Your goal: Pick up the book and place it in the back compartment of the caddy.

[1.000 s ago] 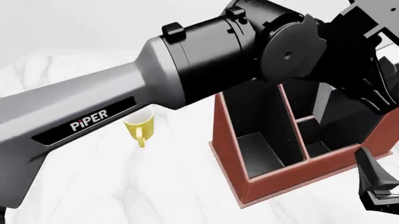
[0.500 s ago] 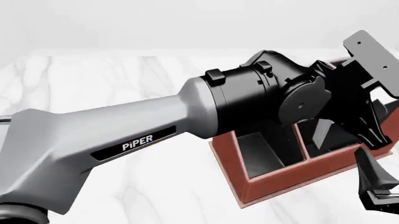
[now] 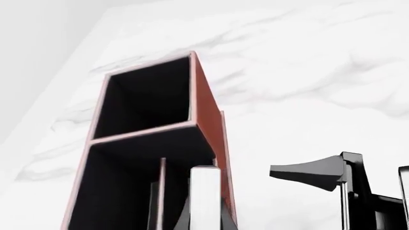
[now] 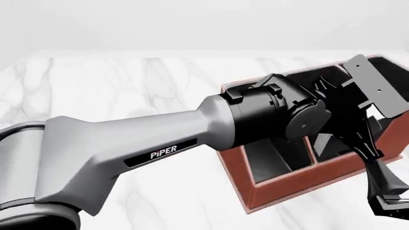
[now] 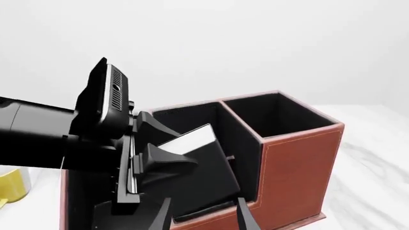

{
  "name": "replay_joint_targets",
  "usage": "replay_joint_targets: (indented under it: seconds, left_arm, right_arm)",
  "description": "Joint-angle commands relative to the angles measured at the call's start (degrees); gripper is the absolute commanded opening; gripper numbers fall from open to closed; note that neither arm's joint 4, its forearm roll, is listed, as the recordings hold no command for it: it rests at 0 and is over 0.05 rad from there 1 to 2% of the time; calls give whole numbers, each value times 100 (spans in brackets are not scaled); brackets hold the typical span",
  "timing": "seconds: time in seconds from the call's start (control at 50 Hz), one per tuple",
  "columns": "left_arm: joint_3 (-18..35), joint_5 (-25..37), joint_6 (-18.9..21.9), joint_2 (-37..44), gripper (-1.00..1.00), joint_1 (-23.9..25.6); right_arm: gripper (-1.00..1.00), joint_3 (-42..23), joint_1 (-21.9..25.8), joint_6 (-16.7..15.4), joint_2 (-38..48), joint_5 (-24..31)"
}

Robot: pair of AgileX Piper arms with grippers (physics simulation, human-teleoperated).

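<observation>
The reddish-brown caddy (image 4: 281, 184) stands at the right. My left gripper (image 5: 176, 151) reaches down into its small low-walled back compartment (image 5: 211, 211). It is shut on the black book (image 5: 198, 167), one finger on each cover. The book is tilted, its white page edge uppermost, and partly inside that cell. In the left wrist view its page edge (image 3: 204, 196) shows above the same cell. In the front view the arm hides most of the book; a pale sliver (image 4: 323, 141) shows. My right gripper (image 4: 383, 191) is open and empty just outside the caddy's low wall.
The twin small cell with taller walls (image 5: 275, 115) is beside the book's cell. A long cell (image 4: 268, 158) lies on the caddy's left side. The yellow mug (image 5: 13, 184) stands left of the caddy, hidden by my left arm in the front view.
My left arm has swung down and forward, lowering the book from above the caddy into the small low-walled cell. The right gripper has not moved.
</observation>
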State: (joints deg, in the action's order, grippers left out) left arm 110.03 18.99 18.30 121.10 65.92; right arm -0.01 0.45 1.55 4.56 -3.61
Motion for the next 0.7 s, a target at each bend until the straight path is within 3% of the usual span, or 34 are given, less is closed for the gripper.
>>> replay_joint_targets:
  seconds: [0.02,0.7]
  left_arm:
    - [-10,-193,159,55,-100,-8]
    - [-144,-576,113,429,-100,-85]
  right_arm:
    - [100,0,0,19,-29,28]
    - [100,0,-17,75,-3,6]
